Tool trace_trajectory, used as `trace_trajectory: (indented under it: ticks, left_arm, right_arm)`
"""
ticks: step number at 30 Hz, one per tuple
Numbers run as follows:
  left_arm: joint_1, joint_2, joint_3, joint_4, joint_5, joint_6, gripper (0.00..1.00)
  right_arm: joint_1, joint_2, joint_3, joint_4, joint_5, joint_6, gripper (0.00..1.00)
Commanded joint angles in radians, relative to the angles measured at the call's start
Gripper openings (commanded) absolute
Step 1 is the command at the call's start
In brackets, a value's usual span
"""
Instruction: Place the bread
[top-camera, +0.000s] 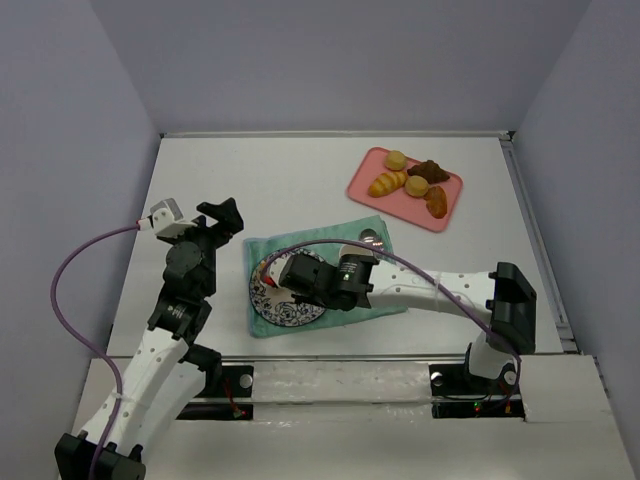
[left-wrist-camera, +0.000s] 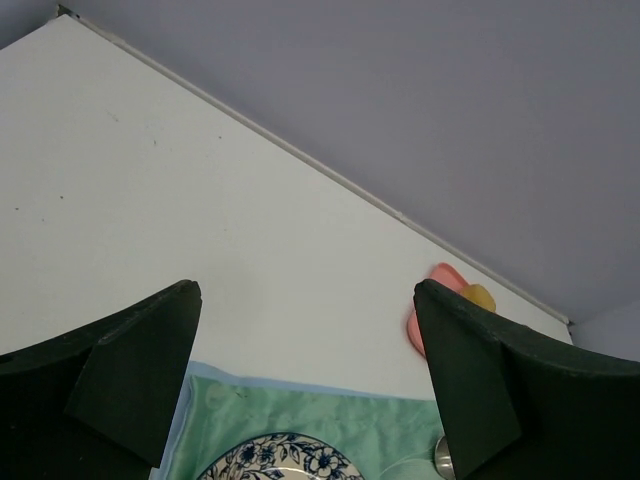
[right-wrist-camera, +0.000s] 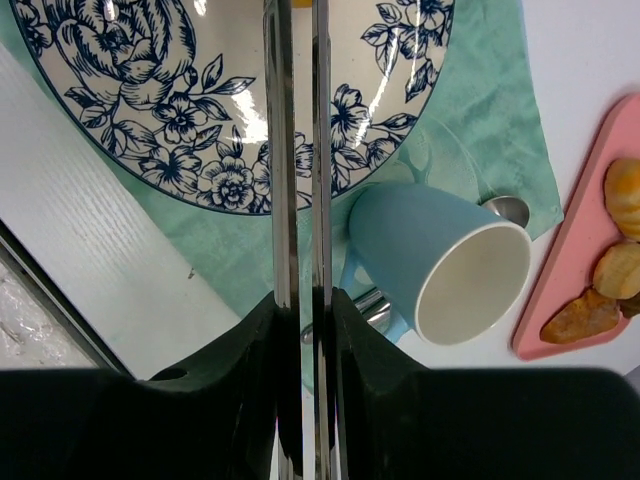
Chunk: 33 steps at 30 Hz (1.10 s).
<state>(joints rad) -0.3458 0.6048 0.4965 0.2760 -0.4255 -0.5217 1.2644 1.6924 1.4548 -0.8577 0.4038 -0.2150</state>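
My right gripper (right-wrist-camera: 305, 300) is shut on a pair of metal tongs (right-wrist-camera: 283, 150) whose two blades reach out over the blue-flowered plate (right-wrist-camera: 150, 100). A sliver of orange, the bread (right-wrist-camera: 300, 3), shows between the blade tips at the top edge of the right wrist view; the rest of it is out of view. In the top view the right gripper (top-camera: 297, 274) hovers over the plate (top-camera: 275, 312) on the green cloth (top-camera: 262, 250). My left gripper (top-camera: 226, 216) is open and empty, left of the cloth, above the table.
A blue mug (right-wrist-camera: 440, 265) stands upright on the cloth beside the plate, with a spoon (top-camera: 373, 238) by it. A pink tray (top-camera: 362, 186) at the back right holds several pastries, including a croissant-like roll (top-camera: 386, 184) and round buns.
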Motion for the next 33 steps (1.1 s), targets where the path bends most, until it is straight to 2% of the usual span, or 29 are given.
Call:
trace_trajectory:
  ticks: [1,2,4,5,8,11,22,27,33]
  left_arm:
    - [-0.001,0.004,-0.010,0.037,-0.036,-0.003,0.99]
    - [-0.001,0.007,-0.010,0.038,-0.038,-0.004,0.99]
    - [-0.001,0.012,-0.010,0.038,-0.035,-0.004,0.99]
    - [-0.001,0.015,-0.009,0.040,-0.035,-0.004,0.99]
    - [-0.001,0.016,-0.007,0.040,-0.035,-0.008,0.99]
    - [-0.001,0.010,-0.013,0.046,-0.033,-0.008,0.99]
    - [-0.001,0.004,-0.013,0.046,-0.027,-0.008,0.99]
    - [-0.001,-0.010,-0.016,0.040,-0.032,-0.014,0.99]
    - [-0.001,-0.010,-0.015,0.032,-0.038,-0.017,0.99]
  right_arm:
    - [0.020,0.018,0.003,-0.043,0.069,0.051,0.17]
    - [0.020,0.023,0.007,-0.055,0.069,0.058,0.25]
    - [0.020,0.024,0.009,-0.058,0.056,0.063,0.31]
    - [0.020,0.021,0.009,-0.057,0.052,0.065,0.37]
    - [0.020,0.006,0.016,-0.043,0.003,0.065,0.45]
    - [0.020,-0.025,0.018,-0.001,-0.029,0.068,0.48]
    - [0.020,-0.091,0.082,0.040,-0.007,0.118,0.47]
    - [0.020,-0.125,0.102,0.091,0.107,0.157,0.45]
    - [-0.123,-0.181,0.101,0.151,0.179,0.322,0.39]
